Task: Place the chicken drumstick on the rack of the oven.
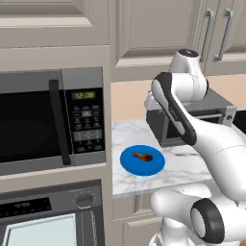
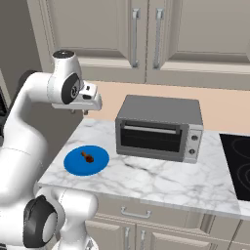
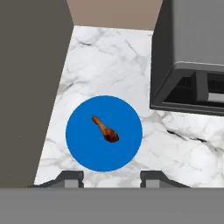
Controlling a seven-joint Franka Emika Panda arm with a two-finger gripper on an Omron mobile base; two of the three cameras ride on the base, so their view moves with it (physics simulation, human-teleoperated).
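Currently my two-finger pincer (image 3: 111, 178) hangs high over the marble counter (image 3: 109, 61), fingers spread wide and empty, lined up for a straight descent; the small brown-orange chicken drumstick (image 3: 105, 129) lies alone on the round blue plate (image 3: 83, 148), directly beneath

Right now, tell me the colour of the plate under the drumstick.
Solid bright blue plate, with the chicken drumstick lying on it; clearest in the hand view.

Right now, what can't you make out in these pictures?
- Oven, left base view: interior and rack hidden behind the closed door; lower part cut by the bottom edge.
- End effector, hand view: only the fingertips show, the rest cut by the bottom edge.
- Chicken drumstick, right base view: too small for detail.
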